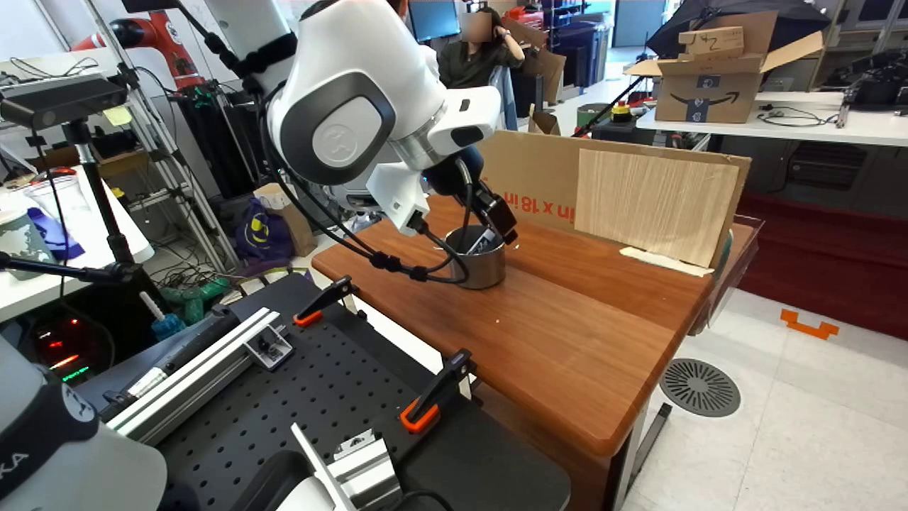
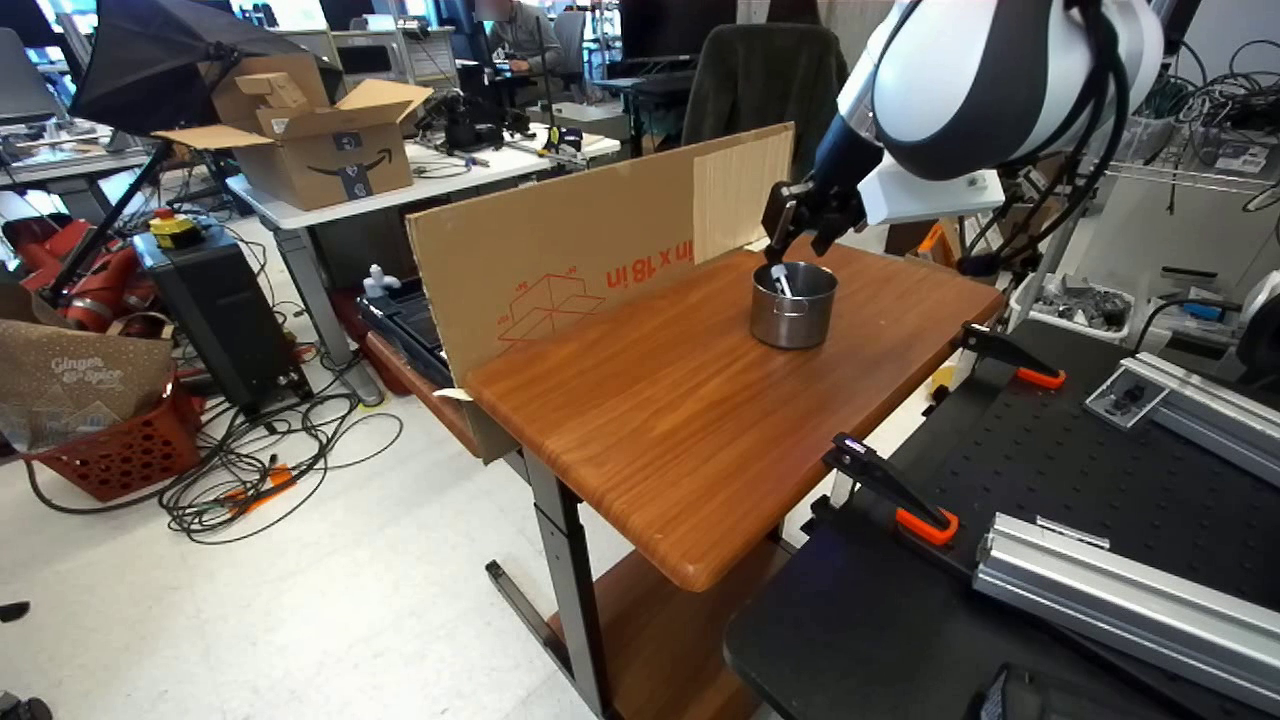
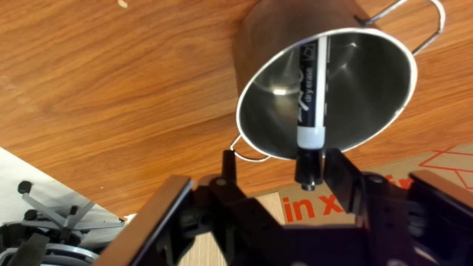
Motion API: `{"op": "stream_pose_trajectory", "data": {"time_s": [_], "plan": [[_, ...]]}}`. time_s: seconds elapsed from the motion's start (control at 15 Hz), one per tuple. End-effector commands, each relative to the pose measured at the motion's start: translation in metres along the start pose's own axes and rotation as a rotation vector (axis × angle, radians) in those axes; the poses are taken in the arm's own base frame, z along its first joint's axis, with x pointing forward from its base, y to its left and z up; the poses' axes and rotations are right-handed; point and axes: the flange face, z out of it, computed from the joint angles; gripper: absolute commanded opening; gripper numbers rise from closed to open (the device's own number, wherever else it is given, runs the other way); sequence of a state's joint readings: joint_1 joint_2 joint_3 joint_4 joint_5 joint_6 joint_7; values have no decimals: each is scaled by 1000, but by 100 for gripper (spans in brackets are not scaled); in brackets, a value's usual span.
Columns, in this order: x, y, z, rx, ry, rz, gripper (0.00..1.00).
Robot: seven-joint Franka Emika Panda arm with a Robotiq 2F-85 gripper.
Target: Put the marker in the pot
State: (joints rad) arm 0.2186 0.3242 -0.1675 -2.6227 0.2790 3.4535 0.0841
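The black marker (image 3: 309, 88) with a whitish band lies across the pot's opening in the wrist view, its lower part inside the pot and its black cap end up between my fingers. The silvery pot (image 3: 266, 38) has a wire handle on each side. The pot stands on the wooden table in both exterior views (image 1: 486, 272) (image 2: 790, 322). The marker shows tilted at its mouth (image 1: 485, 241) (image 2: 781, 280). My gripper (image 3: 281, 159) is open just above the rim, also seen in an exterior view (image 2: 797, 235). The cap is close beside one finger, with a wide gap to the other finger.
A cardboard panel (image 2: 560, 260) stands along the table's far edge. The wooden table (image 2: 640, 420) adjoins a black perforated board (image 1: 312, 397) with clamps (image 1: 433, 401) at its edge. Cables (image 1: 404, 268) hang from the arm beside the pot.
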Motion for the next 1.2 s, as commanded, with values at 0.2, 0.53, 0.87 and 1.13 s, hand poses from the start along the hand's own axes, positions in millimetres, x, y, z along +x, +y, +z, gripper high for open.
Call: {"op": "stream_pose_trajectory", "data": {"time_s": [0.2,0.53,0.87,1.13], "plan": [[2,0,1,-11,0,19,100],[10,-2,-11,8,1,34,100],[29,-12,-46,64,14,50,100],[29,-11,-34,50,38,35,100]]}}
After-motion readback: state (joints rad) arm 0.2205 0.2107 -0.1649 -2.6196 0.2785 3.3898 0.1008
